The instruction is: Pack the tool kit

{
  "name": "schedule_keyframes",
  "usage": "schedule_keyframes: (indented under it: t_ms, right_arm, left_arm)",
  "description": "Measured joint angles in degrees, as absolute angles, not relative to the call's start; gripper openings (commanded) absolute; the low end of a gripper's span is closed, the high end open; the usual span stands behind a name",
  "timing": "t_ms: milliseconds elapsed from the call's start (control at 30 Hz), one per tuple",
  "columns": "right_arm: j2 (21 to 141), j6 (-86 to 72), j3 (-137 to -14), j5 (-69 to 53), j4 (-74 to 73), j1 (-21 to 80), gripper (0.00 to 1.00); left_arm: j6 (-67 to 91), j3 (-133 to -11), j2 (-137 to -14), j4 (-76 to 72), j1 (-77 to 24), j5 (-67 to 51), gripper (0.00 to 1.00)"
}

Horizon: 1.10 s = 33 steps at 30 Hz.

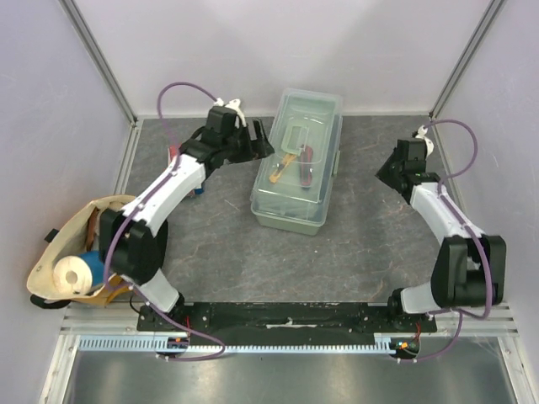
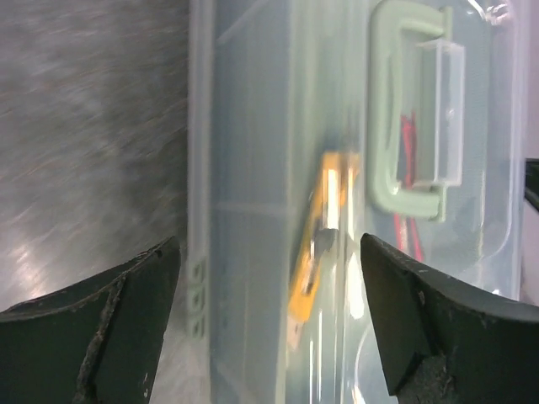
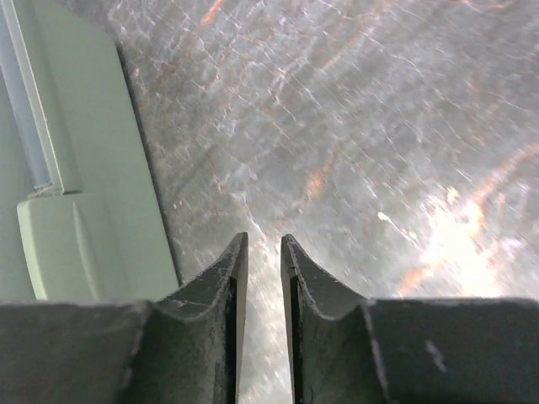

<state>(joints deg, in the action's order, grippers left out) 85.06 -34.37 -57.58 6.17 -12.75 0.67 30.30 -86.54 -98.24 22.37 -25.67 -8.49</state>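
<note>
Pale-green toolbox [image 1: 296, 164] centre-far on table [image 1: 370, 240], lid shut, yellow knife [image 2: 313, 261] inside. Over its left edge, left gripper [image 1: 263, 145]: jaws wide, empty, probably spread to clear lid. Right of box, right gripper [image 3: 264, 252]: narrowly parted, empty, parked aside.

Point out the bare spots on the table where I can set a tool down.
Widest: bare table between the toolbox and the near edge. Also the strip between the toolbox and the right gripper. Crowded: left of the toolbox, under the left arm.
</note>
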Motion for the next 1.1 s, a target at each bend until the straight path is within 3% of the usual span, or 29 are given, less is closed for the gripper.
schedule_keyframes:
  t_ms: [200, 600, 1100]
  right_arm:
    - [71.70, -32.01, -55.59, 8.08, -21.52, 0.89, 0.57]
    - [48.12, -28.86, -57.14, 5.87, -34.79, 0.91, 0.98]
    - [21.56, -29.39, -57.47, 7.42, -44.69, 0.89, 0.98]
  left_arm:
    - [27.59, -76.27, -80.62, 29.82, -23.92, -3.38, 0.93]
    - [23.38, -65.04, -54.83, 39.86, -24.01, -6.07, 0.93]
    - [22.15, -61.01, -32.99, 49.43, -24.14, -3.49, 0.94]
